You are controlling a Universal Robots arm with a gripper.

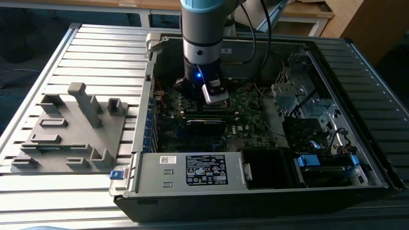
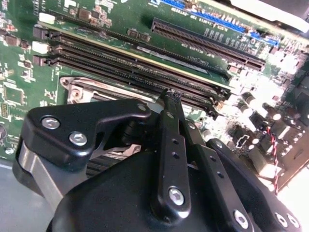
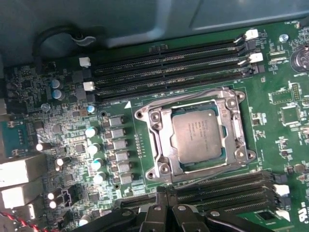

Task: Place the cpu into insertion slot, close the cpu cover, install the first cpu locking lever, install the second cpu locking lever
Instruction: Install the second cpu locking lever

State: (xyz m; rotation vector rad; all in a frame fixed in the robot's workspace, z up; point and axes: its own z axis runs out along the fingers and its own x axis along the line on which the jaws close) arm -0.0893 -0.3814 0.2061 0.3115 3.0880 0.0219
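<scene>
1 cpu [image 3: 197, 135], 1 cpu cover [image 3: 159, 145], 1 gripper [image 3: 166, 193] (memory slots: 4 above socket in the first wrist view).

Gripper over the open computer case

The cpu [image 3: 197, 136] sits in the insertion slot [image 3: 159, 140], memory slots [image 3: 169, 67] on both sides, just beyond the gripper [image 3: 166, 193] fingertips.

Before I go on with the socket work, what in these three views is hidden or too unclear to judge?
- Exterior view: the green circuit board's socket area sits behind the arm's black wrist and gripper.
- Second wrist view: the gripper's black body covers most of the square silvery metal cpu cover.
- First wrist view: the dull silvery-grey square cpu sits within the cover's window; whether the thin locking levers are latched is too fine to tell.
</scene>
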